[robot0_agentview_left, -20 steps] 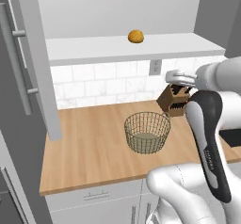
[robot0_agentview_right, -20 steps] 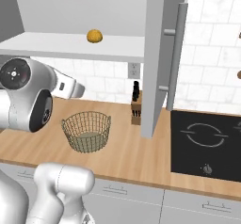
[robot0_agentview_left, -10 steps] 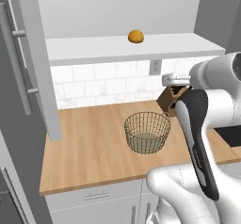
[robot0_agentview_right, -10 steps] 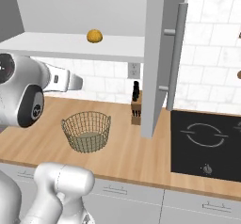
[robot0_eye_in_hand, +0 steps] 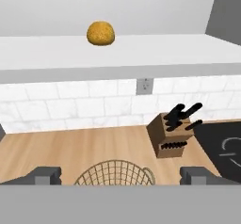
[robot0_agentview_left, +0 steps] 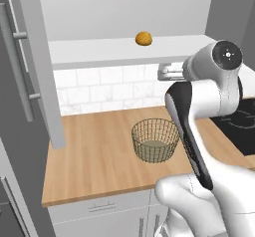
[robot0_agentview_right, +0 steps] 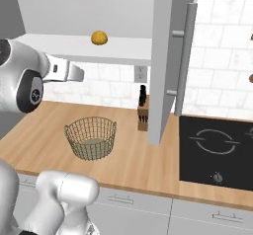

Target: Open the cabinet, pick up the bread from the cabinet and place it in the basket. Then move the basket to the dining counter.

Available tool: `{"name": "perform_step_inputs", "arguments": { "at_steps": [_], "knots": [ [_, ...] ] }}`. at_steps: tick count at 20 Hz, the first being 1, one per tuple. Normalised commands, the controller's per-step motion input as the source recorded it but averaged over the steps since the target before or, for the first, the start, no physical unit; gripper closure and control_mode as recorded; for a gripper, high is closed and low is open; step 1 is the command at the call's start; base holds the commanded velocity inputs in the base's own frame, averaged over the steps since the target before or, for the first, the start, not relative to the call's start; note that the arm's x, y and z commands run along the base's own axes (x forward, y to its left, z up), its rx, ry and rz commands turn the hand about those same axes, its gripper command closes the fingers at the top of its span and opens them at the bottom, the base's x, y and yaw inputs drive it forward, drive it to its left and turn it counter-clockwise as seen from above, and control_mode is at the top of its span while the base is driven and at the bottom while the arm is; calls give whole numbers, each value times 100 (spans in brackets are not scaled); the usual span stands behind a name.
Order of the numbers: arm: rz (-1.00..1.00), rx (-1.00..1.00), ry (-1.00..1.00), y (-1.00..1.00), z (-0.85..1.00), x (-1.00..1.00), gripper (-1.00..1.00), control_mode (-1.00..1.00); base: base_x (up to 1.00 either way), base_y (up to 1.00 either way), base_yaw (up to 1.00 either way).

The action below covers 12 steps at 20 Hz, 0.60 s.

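The cabinet stands open, its left door and right door swung outward. On the pale shelf rests the bread, a small golden-brown roll. The wire basket sits empty on the wooden counter beneath it. My gripper hangs just below shelf height, above the basket and in front of the bread. It is open, with its fingertips far apart and nothing between them.
A knife block stands against the tiled wall to the right of the basket. The black cooktop lies further right. A wall outlet sits under the shelf. Both open doors flank the working space.
The arm has turned and the hand has risen slightly toward the shelf edge, shifting left in the left base view. Bread and basket have stayed put.
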Motion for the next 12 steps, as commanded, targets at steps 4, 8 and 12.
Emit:
{"name": "perform_step_inputs", "arguments": {
  "at_steps": [4,8,12],
  "knots": [
    [-1,0,0,10,41,47,-100,-100,0,0,0],
    [0,0,0,0,37,51,-100,-100,0,0,0],
    [-1,0,0,0,17,55,-100,-100,0,0,0]
  ]
}}
